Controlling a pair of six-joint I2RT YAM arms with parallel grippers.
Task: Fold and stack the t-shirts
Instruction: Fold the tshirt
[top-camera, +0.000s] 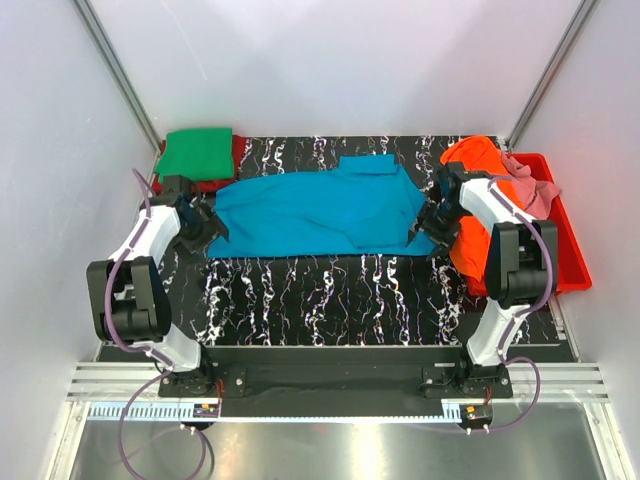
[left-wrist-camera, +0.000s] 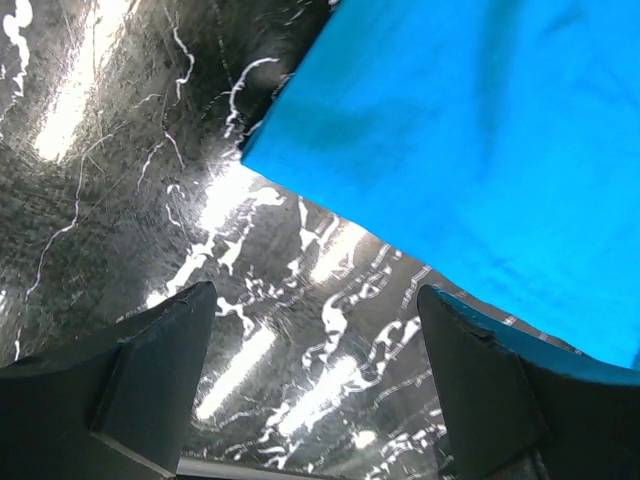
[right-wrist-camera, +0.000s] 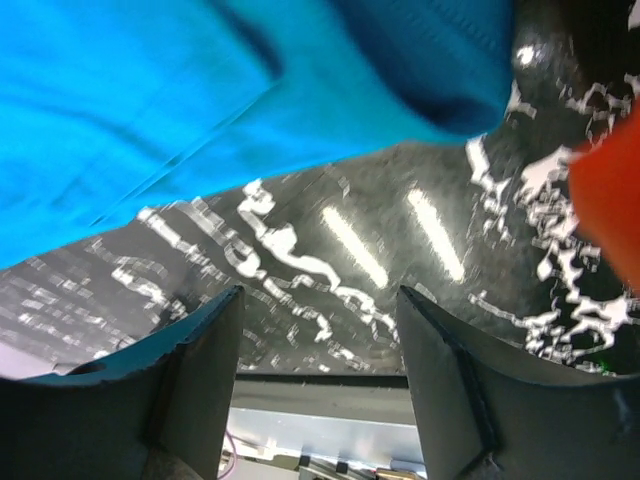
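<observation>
The teal blue t-shirt (top-camera: 315, 208) lies spread across the black marbled table, its length running left to right. My left gripper (top-camera: 208, 230) is open and empty at the shirt's left edge; the left wrist view shows the shirt's corner (left-wrist-camera: 440, 130) just beyond the fingers (left-wrist-camera: 150, 370). My right gripper (top-camera: 432, 228) is open and empty at the shirt's right edge; the right wrist view shows the cloth (right-wrist-camera: 200, 90) above the fingers (right-wrist-camera: 200, 370). A folded green t-shirt (top-camera: 197, 153) lies on a red one (top-camera: 238, 152) at the back left. Orange (top-camera: 472, 160) and pink (top-camera: 530, 185) shirts lie at the right.
A rigid red bin (top-camera: 567, 235) stands at the right edge and holds the orange and pink cloth. White walls close the back and sides. A metal rail (top-camera: 330, 385) runs along the near edge by the arm bases. An orange shirt's edge shows in the right wrist view (right-wrist-camera: 610, 190).
</observation>
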